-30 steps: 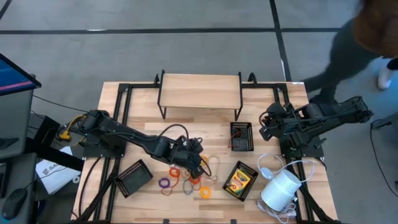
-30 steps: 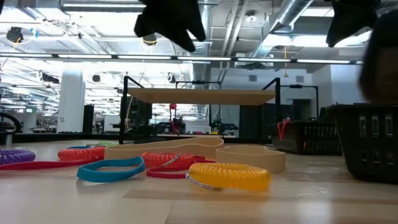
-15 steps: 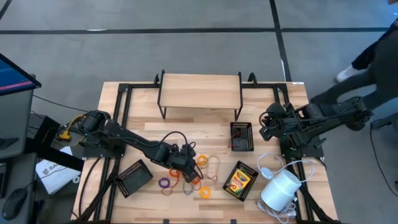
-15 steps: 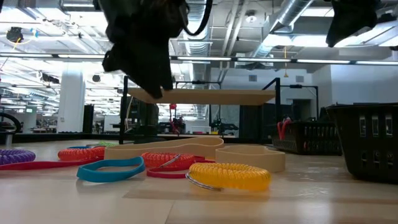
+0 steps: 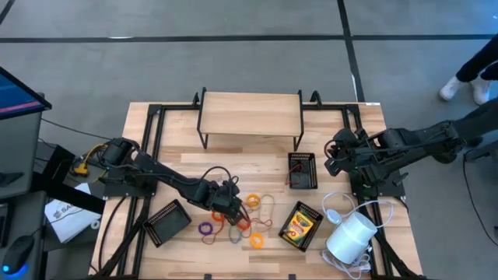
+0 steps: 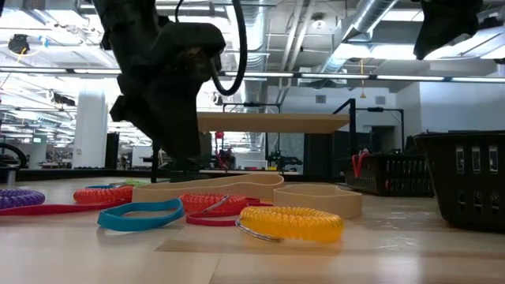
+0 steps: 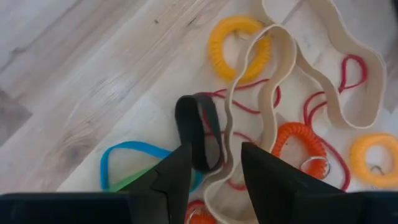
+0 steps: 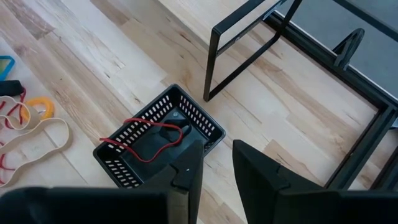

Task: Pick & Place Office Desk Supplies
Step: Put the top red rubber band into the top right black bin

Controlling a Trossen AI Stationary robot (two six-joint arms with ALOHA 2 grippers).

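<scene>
Several coloured elastic loops lie flat in a heap on the wooden table: a black loop (image 7: 198,127), a blue one (image 7: 124,155), a long beige band (image 7: 261,81), yellow (image 7: 239,46) and orange (image 7: 298,140) coils. My left gripper (image 7: 216,154) (image 5: 228,204) hangs open just above the heap, pointing steeply down, with the black loop's near end between its fingers. I see no touch. A yellow-and-green crayon box (image 5: 299,225) lies flat at the near right. My right gripper (image 8: 217,149) (image 5: 333,159) waits open, high over a black mesh tray (image 8: 205,127) that holds a red loop (image 8: 149,140).
A second mesh tray (image 5: 168,221) lies at the near left. A white cylinder with a cord (image 5: 352,236) stands at the near right corner. A wooden shelf on a black frame (image 5: 250,113) spans the far side. A person's legs (image 5: 475,74) show beyond the table's right edge.
My left gripper has come down toward the heap of loops, shifting a little toward the table's left edge and rolling about its own axis. Its fingers stay apart. The loops lie as before. The person on the right has walked farther off.
</scene>
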